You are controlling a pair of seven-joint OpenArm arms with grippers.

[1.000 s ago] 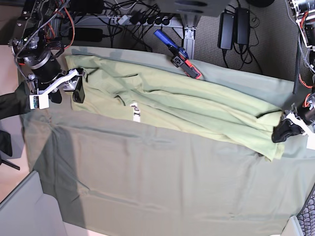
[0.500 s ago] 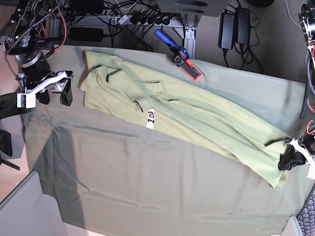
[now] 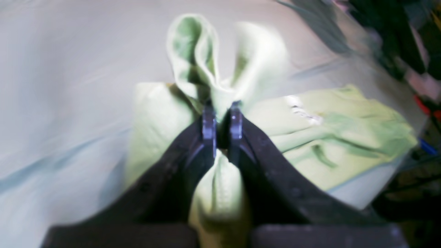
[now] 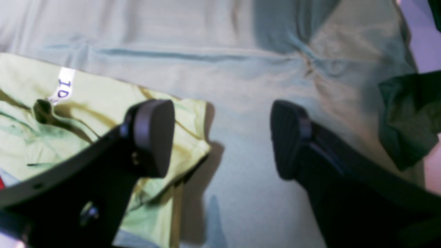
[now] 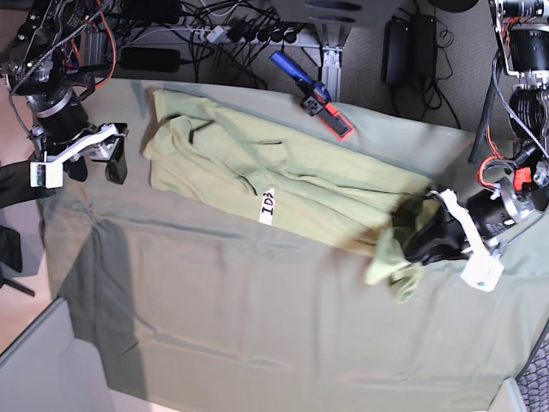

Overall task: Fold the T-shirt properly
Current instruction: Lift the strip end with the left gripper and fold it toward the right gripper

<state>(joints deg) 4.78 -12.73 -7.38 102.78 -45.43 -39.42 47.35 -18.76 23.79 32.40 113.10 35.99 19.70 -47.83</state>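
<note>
Left gripper (image 3: 220, 119): jaws pinched tight on a bunched edge of the T-shirt (image 5: 283, 176).
Right gripper (image 4: 220, 137): fingers spread wide, empty, just beside the shirt's corner.
Tag (image 5: 268, 206): white, facing up.

I see the T-shirt (image 5: 283, 180), pale yellow-green and plain, lying crumpled in a long diagonal band across the far half of the surface (image 5: 257, 326), from near the far left corner toward the right edge. Its small white tag (image 5: 268, 206) lies face up on the near edge of the band, roughly mid-length. The right-hand end is bunched and lifted, pinched in my left claw (image 5: 418, 243), with a loose fold hanging down beside it.
</note>
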